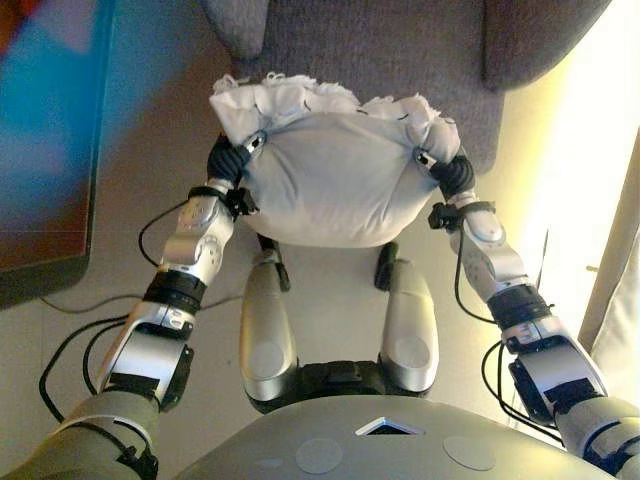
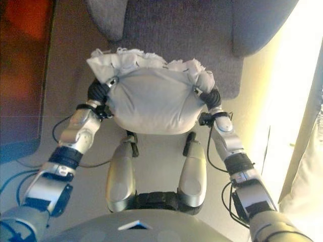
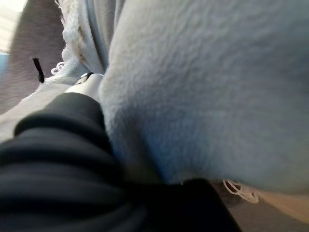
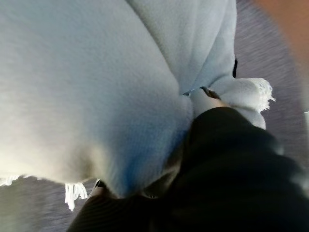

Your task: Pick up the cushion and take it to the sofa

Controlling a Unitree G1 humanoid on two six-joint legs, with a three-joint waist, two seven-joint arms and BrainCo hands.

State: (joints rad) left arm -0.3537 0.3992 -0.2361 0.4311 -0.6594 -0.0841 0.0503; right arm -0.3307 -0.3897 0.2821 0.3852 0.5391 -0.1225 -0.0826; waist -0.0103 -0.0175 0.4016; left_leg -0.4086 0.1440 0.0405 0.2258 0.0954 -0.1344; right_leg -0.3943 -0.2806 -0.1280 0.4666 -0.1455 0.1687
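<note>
A pale grey cushion (image 1: 330,185) with a white fringed edge hangs between my two hands, held in the air in front of the grey sofa (image 1: 370,50). My left hand (image 1: 228,162) grips its left side and my right hand (image 1: 452,176) grips its right side, with a digit of each dug into the fabric on top. The cushion's far fringed edge overlaps the sofa seat's front. In the left wrist view the cushion (image 3: 217,72) fills the picture past the hand's dark cover (image 3: 58,145). The right wrist view shows the same cushion (image 4: 87,72) past that hand (image 4: 231,159).
The sofa has a cushion or armrest at each side of its seat (image 1: 240,25) (image 1: 540,40). A dark low piece of furniture (image 1: 40,240) stands on the left. A bright strip of floor (image 1: 620,300) runs along the right. Beige floor lies between.
</note>
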